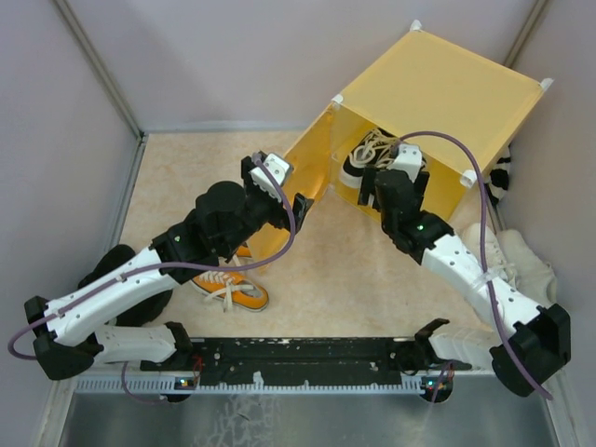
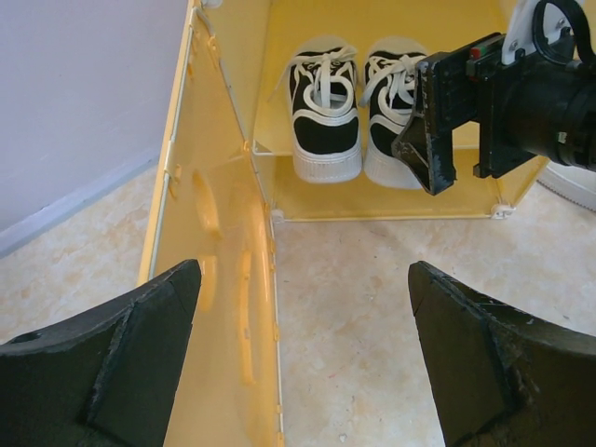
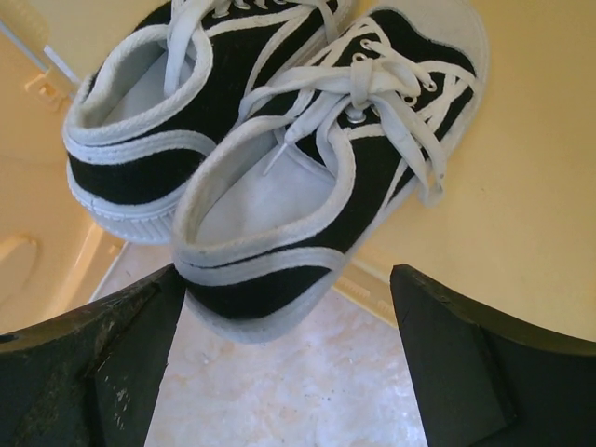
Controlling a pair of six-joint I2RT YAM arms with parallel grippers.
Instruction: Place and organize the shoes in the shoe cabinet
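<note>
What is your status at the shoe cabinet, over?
Jaws open, empty: left gripper, right gripper. Inside shoe cabinet: black-and-white sneakers. Outside: orange sneaker, off-white sneakers. Right gripper at opening.

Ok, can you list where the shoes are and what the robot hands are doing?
cabinet: yellow, door open
black-and-white shoes: on its shelf, heels outward
orange shoes: outside, beside the left arm
off-white shoes: outside, right of cabinet
left gripper: open, empty, beside door
right gripper: open, at black-and-white shoes' heels
</note>
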